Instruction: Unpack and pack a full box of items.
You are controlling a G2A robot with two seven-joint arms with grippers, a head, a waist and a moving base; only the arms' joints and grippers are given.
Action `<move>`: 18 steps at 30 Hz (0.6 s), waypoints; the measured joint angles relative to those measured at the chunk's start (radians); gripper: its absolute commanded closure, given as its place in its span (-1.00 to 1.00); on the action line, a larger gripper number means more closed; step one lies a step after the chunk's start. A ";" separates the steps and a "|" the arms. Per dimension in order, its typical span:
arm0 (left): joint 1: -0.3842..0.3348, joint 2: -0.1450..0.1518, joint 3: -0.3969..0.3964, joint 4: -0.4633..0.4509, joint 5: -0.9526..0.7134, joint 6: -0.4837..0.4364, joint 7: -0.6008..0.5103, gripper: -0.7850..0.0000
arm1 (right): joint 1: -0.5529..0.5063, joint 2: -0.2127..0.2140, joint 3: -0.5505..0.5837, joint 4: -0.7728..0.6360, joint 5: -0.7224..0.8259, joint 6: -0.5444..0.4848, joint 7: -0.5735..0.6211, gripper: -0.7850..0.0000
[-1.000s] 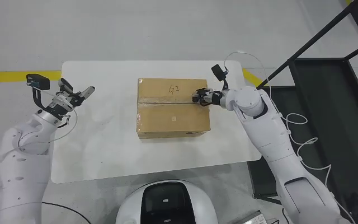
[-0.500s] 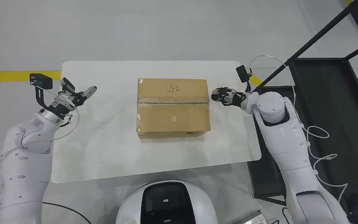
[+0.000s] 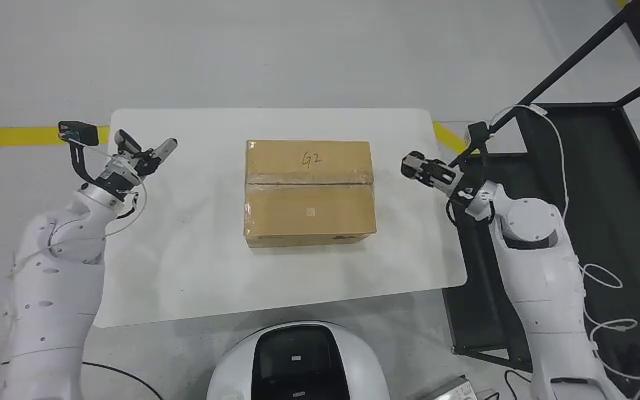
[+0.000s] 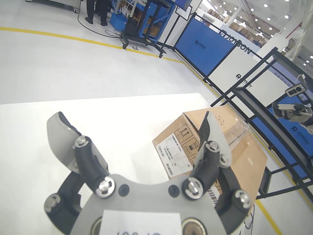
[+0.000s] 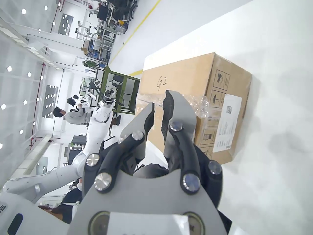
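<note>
Box sits taped shut at the desk centre in the top view, left gripper well off at its 9 o'clock, right gripper near at 3 o'clock. Left wrist view: left fingers spread wide, empty. Right wrist view: right fingers nearly clenched, grasping nothing.

Right gripper: you see its fingers drawn close, a thin slit between the dark pads and nothing held. It is aimed at the box's taped seam.
Box: your cardboard box sits closed and flat on the table, with a handwritten mark on its lid.
Tape: clear and wrinkled, running along the lid seam and down over the edge.
Label: a white sheet on the box's end face, with printed handling symbols beside it.
Table: white, carrying the box.
Left arm: white, well beyond the box.
</note>
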 measured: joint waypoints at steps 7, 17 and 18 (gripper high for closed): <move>0.000 0.000 0.000 0.000 -0.001 0.001 0.000 -1.00 | 0.001 0.000 -0.001 0.000 -0.002 0.002 0.000 -0.45; 0.000 0.000 0.000 0.000 -0.001 0.001 0.000 -1.00 | 0.001 0.000 -0.001 0.000 -0.002 0.002 0.000 -1.00; 0.000 0.000 0.000 0.000 -0.001 0.001 0.000 -1.00 | 0.001 0.000 -0.001 0.000 -0.002 0.002 0.000 -1.00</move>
